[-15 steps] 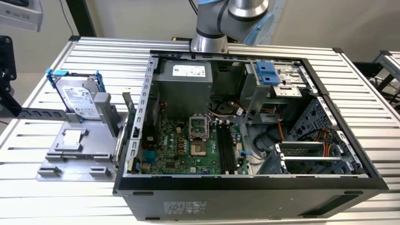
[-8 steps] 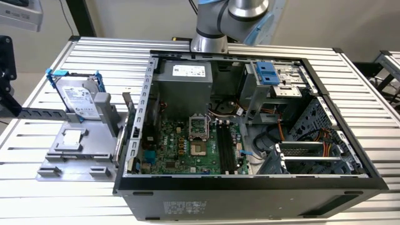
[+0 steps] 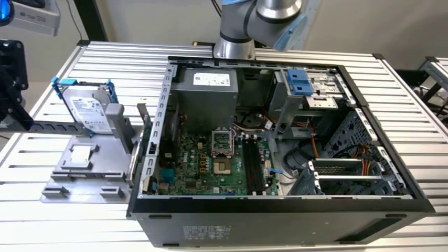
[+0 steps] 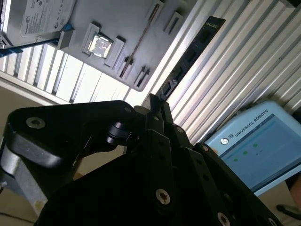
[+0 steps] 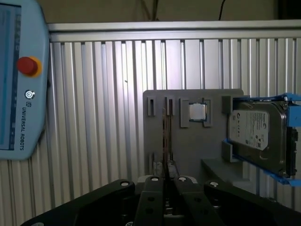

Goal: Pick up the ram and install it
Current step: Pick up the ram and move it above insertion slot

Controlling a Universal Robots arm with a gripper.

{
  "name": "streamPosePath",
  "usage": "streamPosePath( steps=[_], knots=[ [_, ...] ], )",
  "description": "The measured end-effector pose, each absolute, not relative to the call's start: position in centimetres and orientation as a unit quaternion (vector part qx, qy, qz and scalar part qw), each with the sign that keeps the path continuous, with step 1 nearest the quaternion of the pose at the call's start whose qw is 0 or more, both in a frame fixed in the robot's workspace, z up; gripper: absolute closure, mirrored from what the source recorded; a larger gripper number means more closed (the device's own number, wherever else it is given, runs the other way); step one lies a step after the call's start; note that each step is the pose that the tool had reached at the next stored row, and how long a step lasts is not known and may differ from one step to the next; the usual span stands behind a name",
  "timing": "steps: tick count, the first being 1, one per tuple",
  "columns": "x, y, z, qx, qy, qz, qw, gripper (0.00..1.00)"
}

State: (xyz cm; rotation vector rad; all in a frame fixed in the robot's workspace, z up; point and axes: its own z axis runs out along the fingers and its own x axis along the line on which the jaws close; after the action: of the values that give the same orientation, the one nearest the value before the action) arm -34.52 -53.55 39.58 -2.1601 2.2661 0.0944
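Exterior high overview, wrist views share fixture (image 5: 197,146)

The ram (image 5: 165,132) is a long, thin, dark stick that is held in the gripper's closed fingers, clear of a grey holder plate (image 5: 193,146), which lies on the ribbed metal worktop (image 5: 94,117). In the first wrist view it is seen edge-on, as little more than a thin straight line (image 4: 141,40) running across the plate. In the exterior view the ram (image 3: 145,122) sticks out from the gripper toward the exterior view's right, in front of the hard drive.
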Motion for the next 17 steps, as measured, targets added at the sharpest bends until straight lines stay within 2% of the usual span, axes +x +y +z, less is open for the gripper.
streamPosePath(
  steps=[17],
  knots=[
    [-30.4, -53.4, 39.6, -0.69, 0.724, 0.031, 0.003, 1.0]
  ],
)
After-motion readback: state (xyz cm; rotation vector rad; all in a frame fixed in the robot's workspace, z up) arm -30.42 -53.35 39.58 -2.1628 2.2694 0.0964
